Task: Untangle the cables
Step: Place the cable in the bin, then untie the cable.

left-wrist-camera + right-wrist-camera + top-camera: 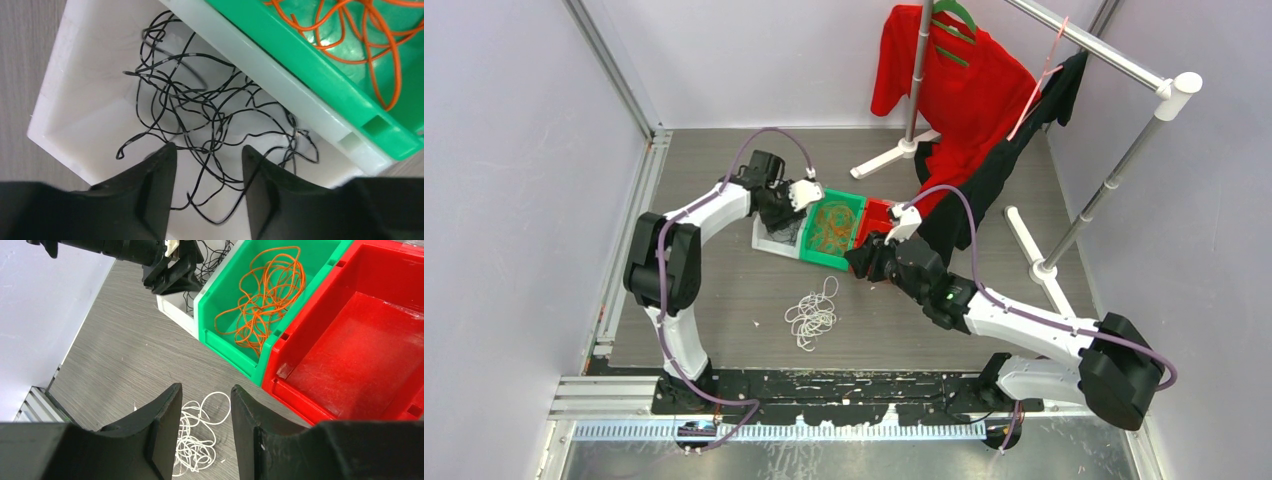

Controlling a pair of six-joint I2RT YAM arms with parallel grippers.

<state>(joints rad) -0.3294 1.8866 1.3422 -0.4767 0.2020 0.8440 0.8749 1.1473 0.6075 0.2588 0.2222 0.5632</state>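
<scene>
The cables lie in three separate bunches. The black cables (200,100) are piled in the white bin (75,75), and my left gripper (207,150) hovers open just over them, with strands showing in the gap and none pinched. The orange cables (265,300) fill the green bin (235,360). Loose on the table are the white cables (812,318), seen between the open fingers of my right gripper (206,390), which hangs off to their right, close to the bins' front. In the top view the left gripper (796,200) sits at the white bin (769,240) and the right gripper (864,262) by the green bin (824,262).
An empty red bin (360,340) stands against the green one on its right. Behind the bins a clothes rack (1114,60) carries a red garment (954,80) and a black one (994,170), with white feet (889,158) on the table. A metal rail (639,200) edges the left side.
</scene>
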